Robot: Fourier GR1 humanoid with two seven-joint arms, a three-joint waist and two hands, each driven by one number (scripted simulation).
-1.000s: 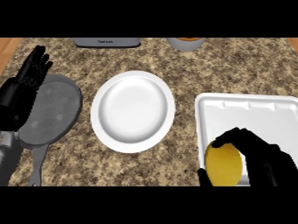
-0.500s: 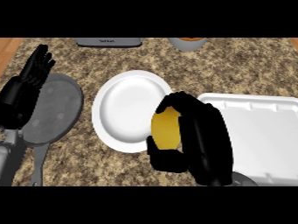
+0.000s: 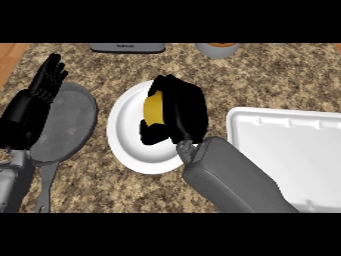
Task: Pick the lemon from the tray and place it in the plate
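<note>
**Lemon over the plate, ready to go down**

My right hand (image 3: pixel 179 112) is curled round the lemon (image 3: pixel 153 110), which shows as a yellow strip between thumb and fingers. What matters now is what lies under it: the hand and lemon are over the white plate (image 3: pixel 129 150), towards its upper right part, so the coming move looks to me like a short lowering and letting go, not a sideways carry. The lemon's long axis runs roughly up the view, away from me. I cannot tell whether it already touches the plate or hangs just above it.

The white tray (image 3: pixel 298 145) lies to my right on the stone surface (image 3: pixel 291 80), with nothing showing in it. The grey pan (image 3: pixel 66 125) sits just left of the plate, apart from my path. My left hand (image 3: pixel 36 100) rests open, fingers up, over the pan's left rim, the farther of the two. Nothing stands between lemon and plate.
</note>
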